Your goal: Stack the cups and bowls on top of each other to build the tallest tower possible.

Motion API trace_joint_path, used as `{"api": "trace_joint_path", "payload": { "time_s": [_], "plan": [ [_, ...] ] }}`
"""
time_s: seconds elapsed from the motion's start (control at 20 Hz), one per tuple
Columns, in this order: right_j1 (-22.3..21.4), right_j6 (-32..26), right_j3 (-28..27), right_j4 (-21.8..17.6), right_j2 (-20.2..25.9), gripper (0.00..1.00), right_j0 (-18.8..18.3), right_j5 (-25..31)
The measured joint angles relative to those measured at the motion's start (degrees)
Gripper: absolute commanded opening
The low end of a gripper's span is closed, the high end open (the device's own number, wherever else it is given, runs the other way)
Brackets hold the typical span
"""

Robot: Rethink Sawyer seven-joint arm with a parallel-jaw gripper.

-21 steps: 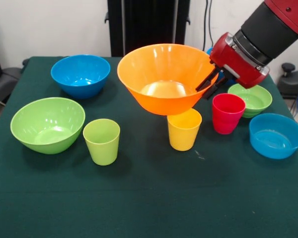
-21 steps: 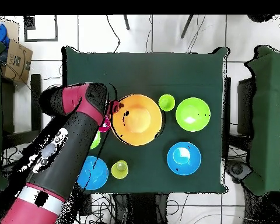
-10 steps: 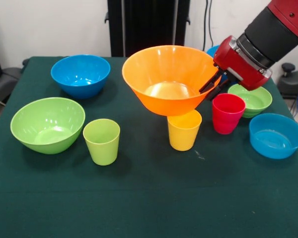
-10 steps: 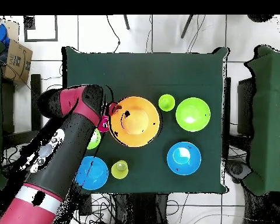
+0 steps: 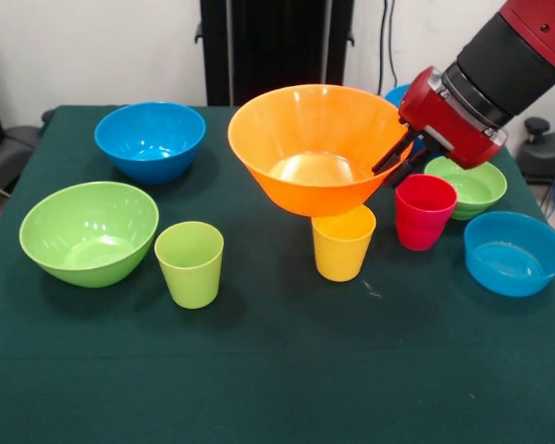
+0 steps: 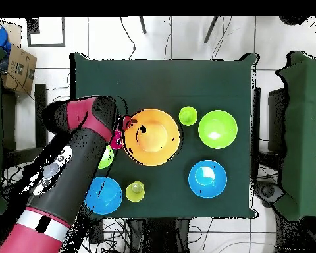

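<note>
The orange bowl [image 5: 316, 143] is held clear of the table [image 5: 277, 370], directly above the yellow cup [image 5: 342, 240]; whether its base touches that cup's rim cannot be confirmed from the front view. The gripper [image 5: 396, 159] grips the bowl at the rim on the side toward the red cup [image 5: 424, 211], with the jaws pinching the thin wall, one inside and one outside.

Handling assessment of the orange bowl:
- Weight: judged light (thin moulded plastic).
- Stiffness: the wall probably flexes slightly under a one-sided rim pinch, so the bowl may tilt away from the grip.
- Surface: glossy and likely slippery, so hold the pinch firmly and square to the wall.
- Fragility: low.

Recommended hold: the rim, as at present, because the body is too wide for the jaws.

Relative to the orange bowl, the lime green cup [image 5: 190, 263] and the large lime green bowl [image 5: 88, 231] lie on the side opposite the gripper. The small green bowl [image 5: 467, 185] and a blue bowl [image 5: 514, 252] lie beyond the red cup.
</note>
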Motion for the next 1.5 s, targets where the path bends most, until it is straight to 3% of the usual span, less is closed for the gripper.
{"api": "trace_joint_path", "payload": {
  "time_s": [0.85, 1.5],
  "plan": [
    [0.4, 7.7, 0.0, 1.6, 0.0, 0.00, 1.1, 0.0],
    [2.5, 9.2, -0.7, 2.1, -0.1, 0.00, 1.1, 0.0]
  ]
}}
